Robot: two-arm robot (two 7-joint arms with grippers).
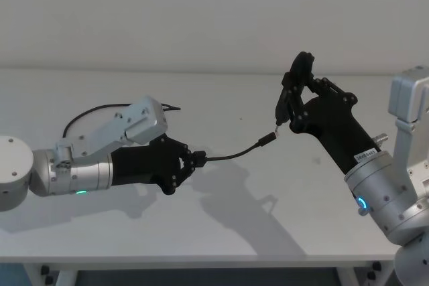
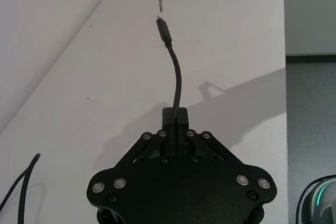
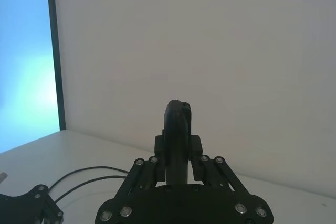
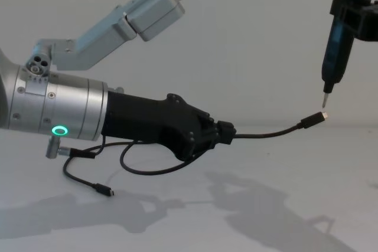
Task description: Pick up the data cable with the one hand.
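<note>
Left tool point(image 1: 196, 160) — clenched on the data cable point(image 1: 231, 155), raised above the white surface point(image 1: 221, 226). From the fingers point(image 4: 221, 132) a short run of cable arches forward to a silver-tipped plug point(image 4: 313, 120) held in the air. The rest trails back under the arm and lies looped on the surface, its other plug point(image 4: 105, 191) resting there. Right tool point(image 1: 289, 108) — closed around a slim black upright driver point(image 4: 338, 39); its thin metal tip sits just above the raised plug.

matt black data cable point(image 4: 266, 133), smooth white table point(image 1: 228, 232)
</note>
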